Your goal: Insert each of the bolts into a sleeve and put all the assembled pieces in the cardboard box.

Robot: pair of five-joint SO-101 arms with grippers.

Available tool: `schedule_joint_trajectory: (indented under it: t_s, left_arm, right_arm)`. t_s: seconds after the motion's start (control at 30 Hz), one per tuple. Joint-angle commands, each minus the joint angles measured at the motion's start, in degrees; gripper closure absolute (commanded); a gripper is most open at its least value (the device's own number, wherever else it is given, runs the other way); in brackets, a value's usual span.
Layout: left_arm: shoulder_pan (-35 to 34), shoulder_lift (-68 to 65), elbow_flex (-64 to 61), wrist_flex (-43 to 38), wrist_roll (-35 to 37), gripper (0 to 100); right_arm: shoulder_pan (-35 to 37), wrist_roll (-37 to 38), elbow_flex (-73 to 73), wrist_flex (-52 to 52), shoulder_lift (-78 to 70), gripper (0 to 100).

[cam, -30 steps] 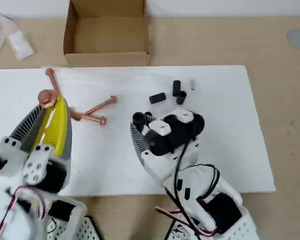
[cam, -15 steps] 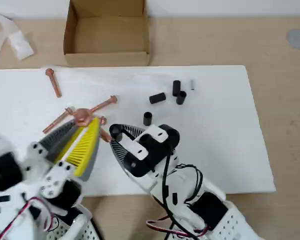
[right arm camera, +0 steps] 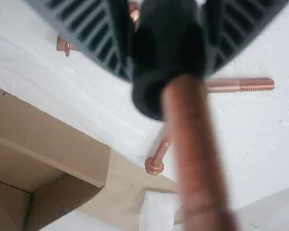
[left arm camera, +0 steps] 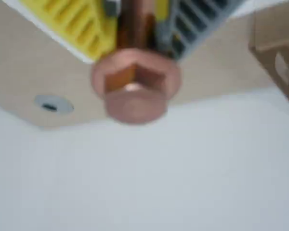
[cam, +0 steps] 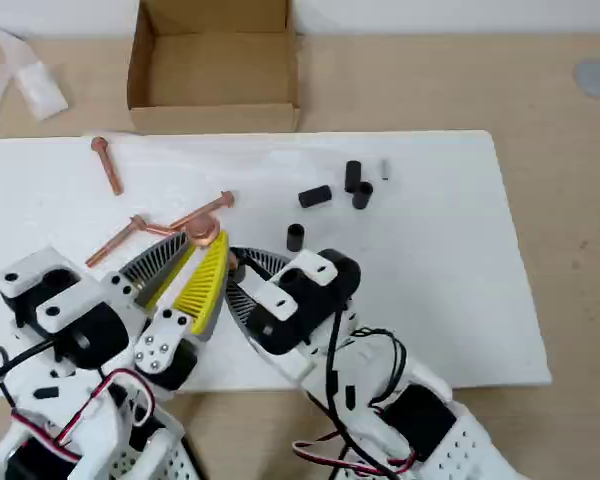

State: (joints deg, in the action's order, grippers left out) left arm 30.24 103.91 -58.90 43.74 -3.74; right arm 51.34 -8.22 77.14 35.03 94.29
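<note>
Zero assembled pieces are sitting in the cardboard box (cam: 215,118) so far. We're clenching a copper bolt (left arm camera: 135,86) in the left gripper (cam: 204,250) and a black sleeve (right arm camera: 166,53) in the right gripper (cam: 236,266), bringing shank to sleeve mouth above the white mat (cam: 460,300). Four bolts (cam: 107,165) and four sleeves (cam: 315,195) are waiting loose on it, so most of the job is looking undone.

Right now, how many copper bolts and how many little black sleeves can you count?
Copper bolts: 5 visible, one held in the left pincer
Black sleeves: 5, one in the right pincer
Total: 10; more may hide under the pincers
</note>
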Motion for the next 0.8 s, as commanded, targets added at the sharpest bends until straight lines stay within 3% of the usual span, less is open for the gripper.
schedule_joint_trajectory:
  t_s: [0.0, 0.33, 0.77]
  left_arm:
    - [0.35, 0.31, -1.67, -4.92, -3.25, 99]
    - [0.35, 0.31, -3.69, -6.77, -6.24, 99]
    - [0.97, 0.4, 2.73, 4.4, -5.89, 99]
  right_arm:
    - [1.01, 0.35, -0.48, -1.58, 0.75, 98.9]
    - [0.84, 0.26, -0.48, 0.35, 1.19, 98.9]
    - [0.75, 0.26, -0.48, 0.26, 0.92, 98.9]
